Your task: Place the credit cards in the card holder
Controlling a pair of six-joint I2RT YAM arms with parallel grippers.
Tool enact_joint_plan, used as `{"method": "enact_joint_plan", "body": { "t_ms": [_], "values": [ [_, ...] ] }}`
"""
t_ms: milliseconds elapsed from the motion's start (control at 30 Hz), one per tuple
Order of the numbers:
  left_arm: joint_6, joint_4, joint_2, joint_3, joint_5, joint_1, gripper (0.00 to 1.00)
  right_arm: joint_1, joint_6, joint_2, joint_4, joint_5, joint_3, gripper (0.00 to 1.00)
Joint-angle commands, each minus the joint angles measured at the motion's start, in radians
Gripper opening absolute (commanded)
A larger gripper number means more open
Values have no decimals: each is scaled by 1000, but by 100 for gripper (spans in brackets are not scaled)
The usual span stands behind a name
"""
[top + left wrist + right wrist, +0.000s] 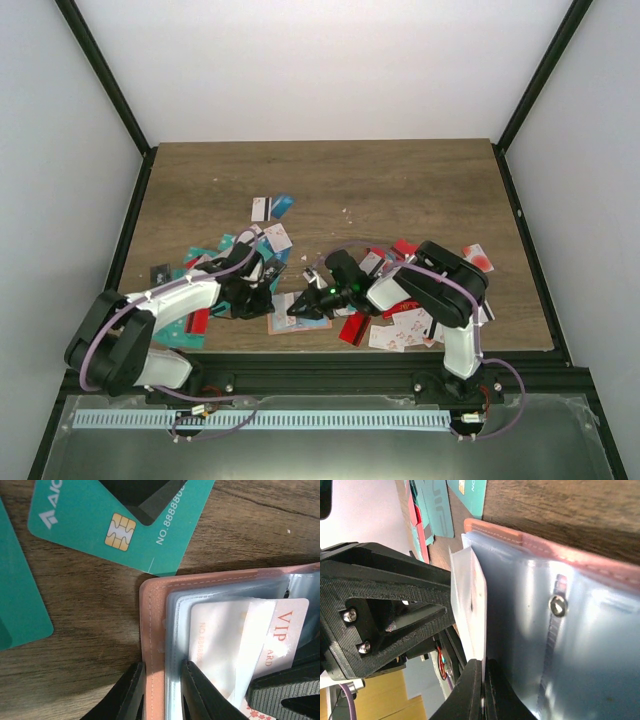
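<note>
The salmon-pink card holder point(152, 630) lies open on the table, clear inner sleeves showing; it also shows in the top view point(298, 322) and the right wrist view point(545, 547). My left gripper point(165, 692) is shut on the card holder's left edge, one finger outside the pink cover and one on the sleeves. My right gripper point(483, 690) is shut on a white credit card with red print point(470, 595), held edge-on, its far end inside a sleeve. That card shows in the left wrist view point(235, 640). The two grippers meet over the card holder in the top view point(285, 300).
Loose credit cards lie around: teal ones point(120, 520) just beyond the holder and at left point(20, 605), red point(355, 328) and white ones point(400, 330) by the right arm, more farther back point(270, 207). The table's front edge point(330, 350) is close in front of the holder.
</note>
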Motion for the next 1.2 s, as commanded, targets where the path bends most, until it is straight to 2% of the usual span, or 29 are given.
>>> {"method": "enact_joint_plan", "body": {
  "t_ms": [0, 300, 567, 767, 900, 1167],
  "values": [
    [-18, 12, -14, -25, 13, 0, 22, 20, 17, 44, 5, 9, 2, 1],
    [-19, 24, -49, -25, 25, -1, 23, 20, -6, 35, -23, -2, 9, 1],
    [-19, 64, -68, -50, 70, -3, 32, 21, -43, 32, -75, -12, 33, 1],
    [-15, 79, -28, -55, 70, -11, 32, 20, -47, 38, -79, -27, 41, 1],
    [0, 57, 3, -46, 34, -21, 29, 21, -56, 35, -82, -35, 42, 1],
    [27, -11, 37, -22, -43, -35, 26, 21, -173, -70, -274, 15, 90, 18]
  ]
}}
